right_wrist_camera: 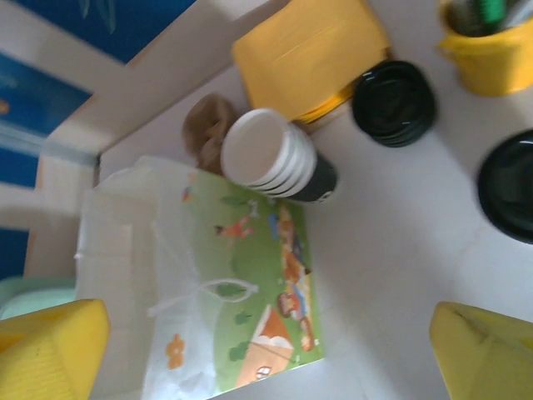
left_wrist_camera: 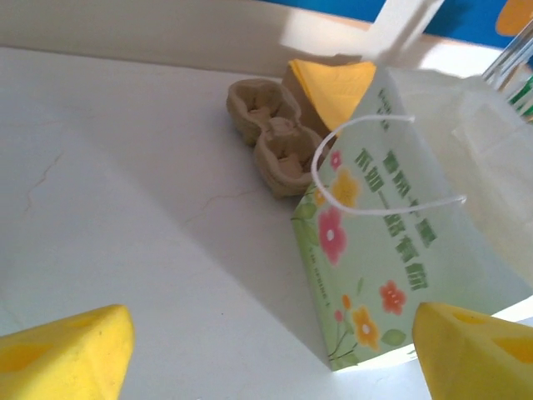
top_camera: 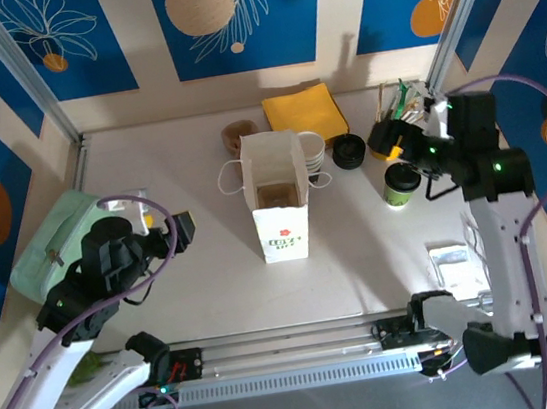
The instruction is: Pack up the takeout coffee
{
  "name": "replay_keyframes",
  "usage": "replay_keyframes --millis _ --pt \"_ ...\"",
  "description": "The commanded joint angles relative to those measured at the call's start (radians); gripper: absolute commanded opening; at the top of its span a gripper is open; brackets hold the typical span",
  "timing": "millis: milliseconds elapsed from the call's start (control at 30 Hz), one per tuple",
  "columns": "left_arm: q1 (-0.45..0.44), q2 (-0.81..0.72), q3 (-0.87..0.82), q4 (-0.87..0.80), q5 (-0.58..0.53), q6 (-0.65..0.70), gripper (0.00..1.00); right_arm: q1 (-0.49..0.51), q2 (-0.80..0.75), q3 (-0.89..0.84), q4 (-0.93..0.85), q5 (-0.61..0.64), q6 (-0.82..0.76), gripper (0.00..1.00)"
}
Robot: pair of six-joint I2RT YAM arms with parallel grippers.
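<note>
Two grippers, left and right, both wide, empty | coffee upright, lidded, toward right edge of table, near right gripper, apart from bag | step: pre-grasp | next: right gripper takes coffee, lifts, lowers it upright through bag's open top.

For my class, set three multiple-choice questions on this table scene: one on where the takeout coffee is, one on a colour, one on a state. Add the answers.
1. Where is the takeout coffee?
A on the table, right of the paper bag
B inside the bag
C off the table

2. What colour is the napkin stack behind the bag?
A red
B black
C yellow

3. How does the paper bag stand?
A lying flat
B upright, top open
C upright, top folded shut

Answers: 1 A, the lidded cup stands on the tabletop beside the bag. 2 C, the flat stack is plainly yellow. 3 B, the top view looks down into its open mouth.
</note>
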Motion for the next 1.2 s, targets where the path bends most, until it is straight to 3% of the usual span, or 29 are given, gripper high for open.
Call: replay_keyframes --millis 0,67,200,467,633,900,1167 --pt "-0.006 0.008 -0.020 -0.011 -0.063 0.005 0.94 -0.096 0.010 -0.043 -0.024 -0.011 0.002 0.99" --pt "-0.005 0.010 -0.028 -0.012 -0.071 0.008 0.99 -0.129 0.031 -0.058 -0.048 -0.019 -0.021 0.99" --pt "-0.005 0.008 -0.049 0.001 -0.069 0.012 0.99 -0.142 0.079 -0.076 -0.081 0.051 -0.069 0.99" --pt "-0.004 0.004 -0.073 0.063 -0.029 0.021 0.99 -0.097 0.335 0.025 -0.193 0.096 -0.147 0.97" --pt "-0.004 -0.004 -0.071 0.044 -0.035 0.027 0.99 -0.099 0.389 0.038 -0.189 0.194 -0.170 0.98" --pt "-0.004 -0.015 -0.084 0.035 -0.032 0.016 1.00 -0.101 0.434 0.030 -0.149 0.229 -0.202 0.90" --pt "-0.005 -0.020 -0.076 0.030 -0.024 0.011 0.99 -0.102 0.519 0.057 -0.163 0.240 -0.231 0.90"
